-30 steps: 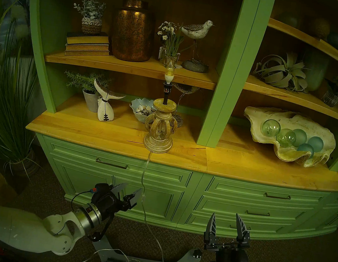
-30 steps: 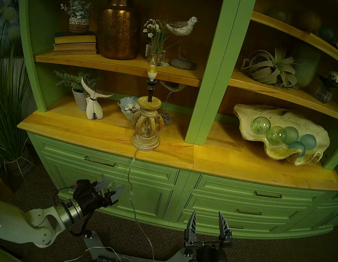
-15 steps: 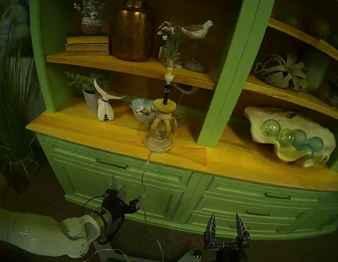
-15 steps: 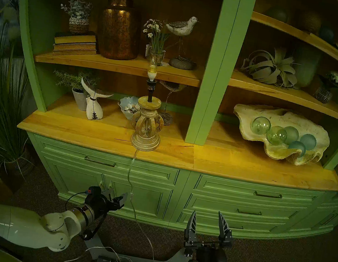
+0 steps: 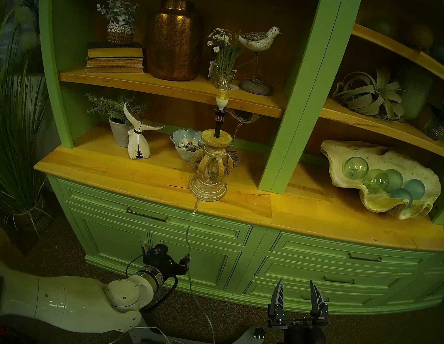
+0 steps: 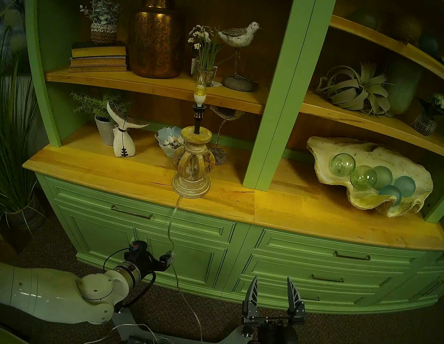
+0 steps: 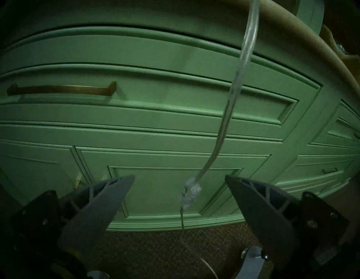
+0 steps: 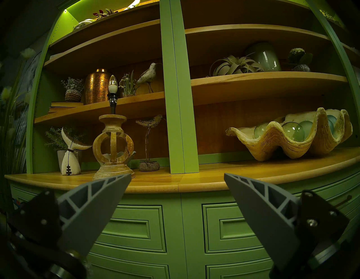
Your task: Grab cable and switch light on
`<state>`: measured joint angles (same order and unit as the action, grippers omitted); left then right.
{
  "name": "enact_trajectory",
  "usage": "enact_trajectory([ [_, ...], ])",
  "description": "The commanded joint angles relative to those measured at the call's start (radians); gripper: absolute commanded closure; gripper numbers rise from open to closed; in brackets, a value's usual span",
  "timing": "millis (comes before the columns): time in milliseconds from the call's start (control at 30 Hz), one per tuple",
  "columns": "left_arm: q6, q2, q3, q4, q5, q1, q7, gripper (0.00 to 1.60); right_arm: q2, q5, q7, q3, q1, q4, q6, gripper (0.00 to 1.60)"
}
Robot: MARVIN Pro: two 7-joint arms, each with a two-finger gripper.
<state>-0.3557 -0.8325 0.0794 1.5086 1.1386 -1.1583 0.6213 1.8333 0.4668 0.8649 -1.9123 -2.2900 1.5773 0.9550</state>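
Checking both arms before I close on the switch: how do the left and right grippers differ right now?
The left gripper points toward the cabinet front with the cable and its inline switch hanging between its fingers, untouched; the right gripper points upward with nothing between its fingers. The left sits closer to the cabinet; the right is held back. Both are open.

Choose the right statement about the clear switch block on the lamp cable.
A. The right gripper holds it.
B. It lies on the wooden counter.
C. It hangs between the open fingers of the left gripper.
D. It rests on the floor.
C: in the left wrist view the switch block hangs on the cable between the spread fingers of the left gripper, untouched.
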Motion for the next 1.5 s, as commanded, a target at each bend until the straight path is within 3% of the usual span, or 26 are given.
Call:
enact_trajectory([
  [0, 0.069, -0.092, 0.002, -0.022, -0.097, 0.054, 0.116, 0.00, 0.000, 0.002, 0.003, 0.002, 0.004, 0.031, 0.005, 0.00],
  [333, 0.147, -0.176, 0.036, -0.066, -0.189, 0.022, 0.323, 0.00, 0.002, 0.003, 0.003, 0.003, -0.002, 0.041, 0.005, 0.00],
  [433, 0.125, -0.204, 0.074, -0.081, -0.171, -0.013, 0.389, 0.00, 0.002, 0.002, 0.003, 0.003, -0.004, 0.045, 0.005, 0.00],
  [600, 0.023, -0.231, 0.119, -0.102, -0.121, -0.063, 0.470, 0.00, 0.004, 0.001, 0.002, 0.003, -0.007, 0.050, 0.005, 0.00],
  [767, -0.040, -0.222, 0.166, -0.083, -0.101, -0.097, 0.418, 0.00, 0.005, 0.000, 0.002, 0.003, -0.008, 0.052, 0.005, 0.00],
  [933, -0.099, -0.211, 0.153, -0.059, -0.071, -0.088, 0.342, 0.00, 0.005, 0.000, 0.002, 0.003, -0.009, 0.052, 0.005, 0.00],
  [1300, -0.007, -0.122, 0.108, 0.016, -0.086, -0.064, 0.274, 0.00, 0.006, -0.003, 0.001, 0.002, -0.010, 0.055, 0.003, 0.00],
  [1400, -0.027, -0.115, 0.106, -0.011, -0.076, -0.077, 0.231, 0.00, 0.007, -0.003, 0.000, 0.002, -0.010, 0.055, 0.003, 0.00],
  [1467, -0.082, -0.121, 0.118, -0.045, -0.058, -0.090, 0.171, 0.00, 0.007, -0.003, 0.000, 0.002, -0.010, 0.055, 0.003, 0.00],
])
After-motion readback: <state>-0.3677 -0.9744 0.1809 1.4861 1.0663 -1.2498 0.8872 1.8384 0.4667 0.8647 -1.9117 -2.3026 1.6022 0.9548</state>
